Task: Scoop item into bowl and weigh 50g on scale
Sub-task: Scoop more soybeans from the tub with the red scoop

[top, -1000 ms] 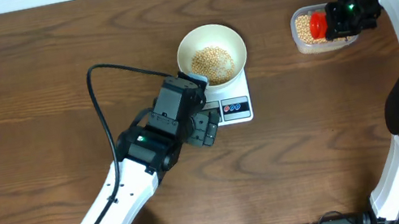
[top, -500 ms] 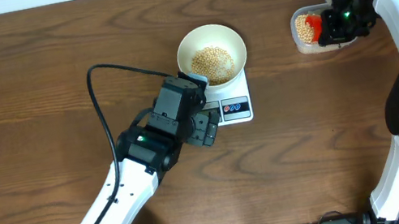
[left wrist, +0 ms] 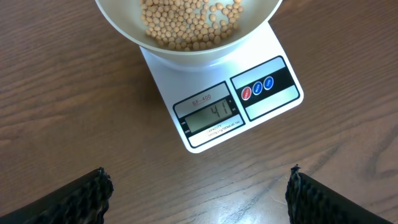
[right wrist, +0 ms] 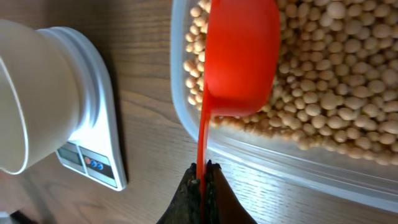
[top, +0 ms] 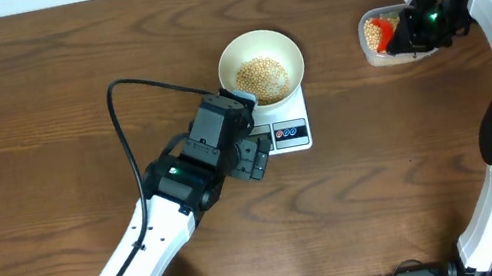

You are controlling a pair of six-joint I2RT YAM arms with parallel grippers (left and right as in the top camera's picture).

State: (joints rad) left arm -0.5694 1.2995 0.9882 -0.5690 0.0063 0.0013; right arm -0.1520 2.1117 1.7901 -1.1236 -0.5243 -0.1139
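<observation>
The white bowl [top: 260, 64] holds tan beans [top: 262, 76] and sits on the white scale [top: 291, 132]. In the left wrist view the bowl [left wrist: 186, 37] is at the top and the scale [left wrist: 236, 106] display reads 41. My left gripper [left wrist: 198, 193] is open and empty, just in front of the scale. My right gripper [right wrist: 202, 177] is shut on the handle of a red scoop [right wrist: 239, 59], whose cup is turned over and dips into the beans [right wrist: 336, 81] in a clear tub [top: 383, 38] at the right.
The clear plastic tub [right wrist: 186, 118] stands at the far right of the wooden table, apart from the scale. A black cable [top: 131, 87] loops over the table left of the bowl. The left arm crosses the lower left.
My right gripper has tilted the red scoop down into the tub's beans, shifting slightly left. The left arm, bowl and scale have not moved.
</observation>
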